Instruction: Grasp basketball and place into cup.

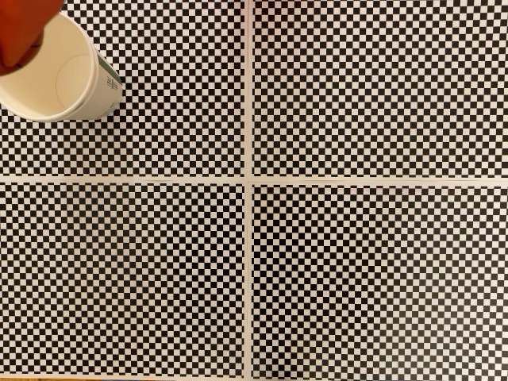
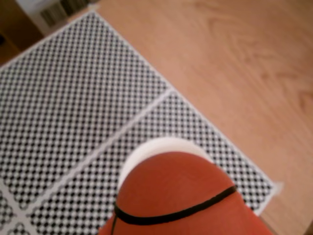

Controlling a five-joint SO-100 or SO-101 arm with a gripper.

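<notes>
In the wrist view the basketball (image 2: 176, 191), orange-red with a black seam, fills the bottom middle, close to the lens and off the mat. Right behind and below it shows the white rim of the cup (image 2: 161, 145). The ball hides my gripper's fingers, and it hangs in their grasp over the cup's mouth. In the fixed view the cup (image 1: 107, 83) stands upright at the top left corner, its cream inside bare. A blurred orange-red mass (image 1: 24, 28) overlaps the cup's upper left rim; I cannot tell whether that is ball or gripper.
Four black-and-white checkered sheets (image 1: 357, 262) cover the table, split by white seams. In the wrist view bare wooden tabletop (image 2: 254, 73) lies beyond the mat's edge, and the cup stands near the mat's corner.
</notes>
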